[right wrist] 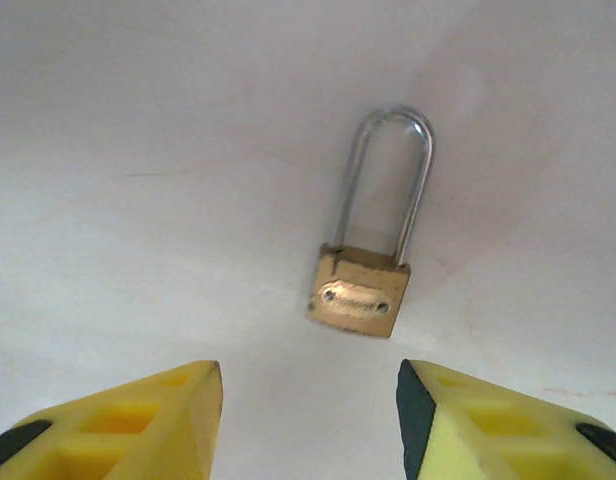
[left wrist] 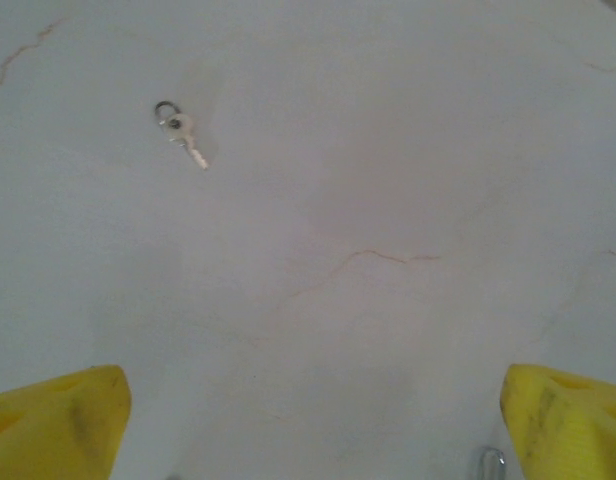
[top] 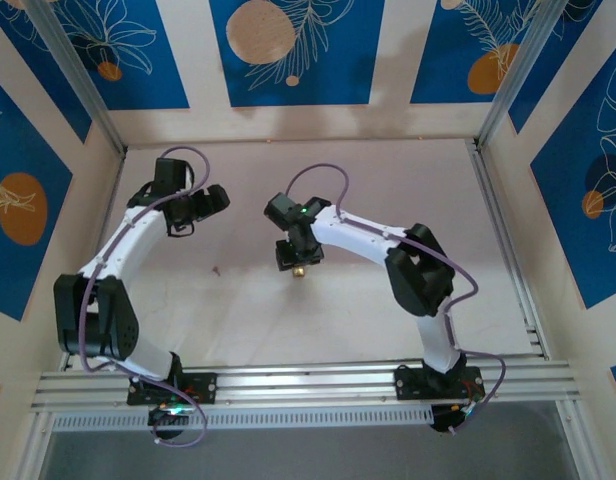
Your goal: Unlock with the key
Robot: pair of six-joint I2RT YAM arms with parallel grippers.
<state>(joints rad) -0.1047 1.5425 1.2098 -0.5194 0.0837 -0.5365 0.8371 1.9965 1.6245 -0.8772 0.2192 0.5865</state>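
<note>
Yellow fingertips (left wrist: 58, 420) of the left gripper (left wrist: 313, 425) are spread wide, nothing between them. Well ahead, to their left, the key (left wrist: 185, 135) lies flat on the surface (left wrist: 408, 180), untouched. The right gripper (right wrist: 308, 420) is parted; the padlock (right wrist: 360, 290) lies free just ahead. Step judged: key pickup. The left gripper must be centred over the key, then closed.

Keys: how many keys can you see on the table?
1. The key lies flat on the white table, up and left in the left wrist view. A cut-off metal loop at that view's bottom edge belongs to the padlock.
</note>
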